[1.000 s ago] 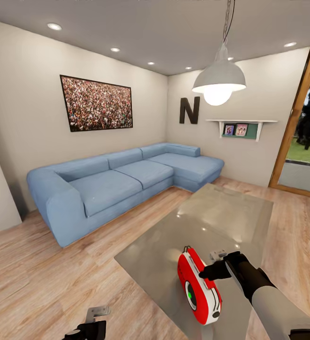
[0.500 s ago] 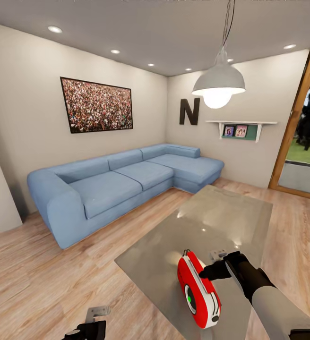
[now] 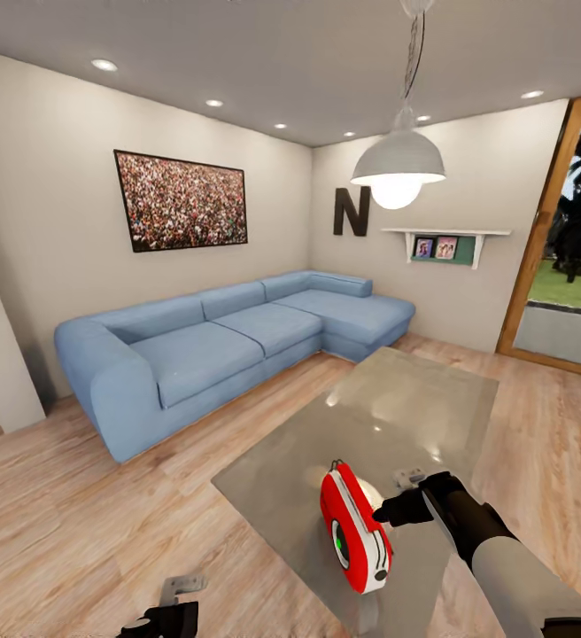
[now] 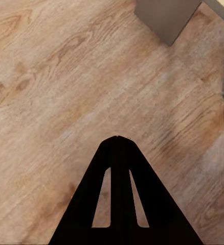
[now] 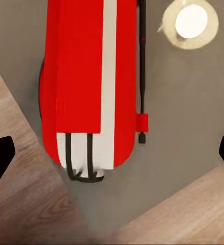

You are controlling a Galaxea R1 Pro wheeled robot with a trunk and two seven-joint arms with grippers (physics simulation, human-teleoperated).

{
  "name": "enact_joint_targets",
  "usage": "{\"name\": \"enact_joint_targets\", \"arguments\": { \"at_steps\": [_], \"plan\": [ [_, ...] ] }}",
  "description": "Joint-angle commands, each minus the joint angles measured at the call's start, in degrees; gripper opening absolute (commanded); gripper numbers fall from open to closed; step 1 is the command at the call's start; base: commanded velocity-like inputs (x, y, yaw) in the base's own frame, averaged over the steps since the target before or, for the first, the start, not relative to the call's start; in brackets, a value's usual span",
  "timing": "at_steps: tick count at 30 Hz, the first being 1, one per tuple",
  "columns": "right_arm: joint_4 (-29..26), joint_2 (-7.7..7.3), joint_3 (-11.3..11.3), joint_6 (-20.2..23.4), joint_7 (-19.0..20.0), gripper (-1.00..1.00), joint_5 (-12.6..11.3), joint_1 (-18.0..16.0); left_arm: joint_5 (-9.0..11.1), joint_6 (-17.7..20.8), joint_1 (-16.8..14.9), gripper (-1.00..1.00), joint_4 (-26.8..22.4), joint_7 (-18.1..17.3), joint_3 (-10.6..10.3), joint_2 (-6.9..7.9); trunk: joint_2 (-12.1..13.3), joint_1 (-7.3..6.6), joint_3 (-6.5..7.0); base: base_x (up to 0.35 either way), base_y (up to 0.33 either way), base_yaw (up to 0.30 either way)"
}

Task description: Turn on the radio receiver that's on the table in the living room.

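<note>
Since a second ago the radio receiver [image 3: 353, 526] has slid toward nine o'clock, away from the right gripper [image 3: 403, 496], whose fingers spread wide, holding nothing. It stands on edge near the glass surface's [image 3: 414, 399] near corner, long axis running eleven to five, dial facing seven.
</note>
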Motion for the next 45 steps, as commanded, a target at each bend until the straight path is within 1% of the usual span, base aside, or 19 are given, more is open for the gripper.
{"name": "enact_joint_targets", "arguments": {
  "at_steps": [1, 24, 27, 30, 31, 32, 33, 36, 37, 39, 40, 41, 42, 43, 44, 45],
  "plan": [
    [-0.01, 0.0, 0.0, 0.0, 0.0, 1.0, 0.02, 0.0, 0.0, 0.0, 0.0, -1.0, 0.0, 0.0, 0.0, 0.0, 0.42, -0.23, 0.18, -0.279, -0.164, 0.0],
    [0.04, 0.0, 0.0, 0.0, 0.0, 1.0, 0.01, 0.0, 0.0, 0.0, 0.0, -1.0, 0.01, 0.05, 0.0, 0.06, 9.64, -5.28, 4.31, -0.281, -0.168, 0.0],
    [0.05, 0.0, 0.0, 0.0, -0.04, 1.0, -0.02, 0.0, -0.04, 0.0, 0.0, -1.0, 0.05, 0.02, 0.0, 0.14, 10.84, -5.94, 4.85, -0.144, -0.078, 0.0],
    [1.13, -0.46, -0.09, -0.65, -0.26, 1.0, -0.07, 0.0, -0.08, 0.0, 0.0, -1.0, 0.08, 0.0, 0.0, 0.17, 12.05, -6.6, 5.39, -0.022, -0.012, 0.0],
    [2.15, -0.6, -0.12, -1.7, -0.84, 1.0, -0.08, 0.0, -0.08, 0.0, 0.0, -1.0, 0.08, 0.02, 0.0, 0.2, 12.45, -6.82, 5.57, -0.01, -0.006, 0.0],
    [4.33, -0.74, -0.15, -4.65, -2.87, 1.0, -0.1, 0.03, -0.12, 0.0, 0.0, -1.0, 0.09, 0.03, 0.0, 0.28, 12.85, -7.04, 5.75, -0.005, -0.003, 0.0],
    [7.38, -0.79, -0.15, -9.07, -6.39, 1.0, -0.15, 0.06, -0.15, 0.0, 0.0, -1.0, 0.1, 0.06, 0.0, 0.36, 13.25, -7.26, 5.93, -0.003, -0.001, 0.0],
    [15.43, -0.81, -0.21, -20.28, -15.57, 1.0, -0.39, 0.1, -0.18, 0.0, 0.0, -1.0, 0.33, 0.12, -0.04, 0.43, 14.45, -7.91, 6.47, -0.001, -0.001, 0.0],
    [16.92, -0.81, -0.24, -22.27, -16.99, 1.0, -0.42, 0.12, -0.21, 0.0, 0.0, -1.0, 0.66, 0.14, -0.06, 0.48, 14.85, -8.13, 6.65, 0.0, 0.0, 0.0],
    [26.91, -0.84, -0.32, -33.41, -23.71, 1.0, -0.49, 0.19, -0.25, -0.46, 0.04, -1.0, 2.31, 0.17, -0.19, 1.38, 15.66, -8.57, 7.01, 0.0, 0.0, 0.0],
    [29.41, -0.85, -0.31, -35.91, -25.29, 1.0, -0.5, 0.28, -0.25, -1.01, 0.08, -1.0, 2.91, 0.17, -0.22, 1.82, 16.06, -8.79, 7.19, 0.0, 0.0, 0.0],
    [30.29, -0.86, -0.3, -36.81, -25.93, 1.0, -0.51, 0.33, -0.26, -1.35, 0.1, -1.0, 3.28, 0.17, -0.23, 2.07, 16.46, -9.01, 7.37, 0.0, 0.0, 0.0],
    [31.52, -0.87, -0.3, -38.1, -26.9, 1.0, -0.51, 0.57, -0.26, -2.16, 0.14, -1.0, 4.21, 0.17, -0.24, 2.64, 16.86, -9.23, 7.54, 0.0, 0.0, 0.0],
    [32.31, -0.87, -0.29, -38.92, -27.55, 1.0, -0.52, 1.07, -0.24, -3.08, 0.19, -1.0, 5.42, 0.17, -0.23, 3.36, 17.26, -9.45, 7.72, 0.0, 0.0, 0.0],
    [32.59, -0.87, -0.28, -39.21, -27.78, 1.0, -0.52, 1.43, -0.23, -3.61, 0.2, -1.0, 6.07, 0.17, -0.24, 3.76, 17.66, -9.67, 7.9, 0.0, 0.0, 0.0],
    [33.0, -0.88, -0.28, -39.61, -28.13, 1.0, -0.52, 2.31, -0.18, -4.64, 0.32, -1.0, 7.13, 0.17, -0.22, 4.6, 18.06, -9.89, 8.08, 0.0, 0.0, 0.0]
  ]
}}
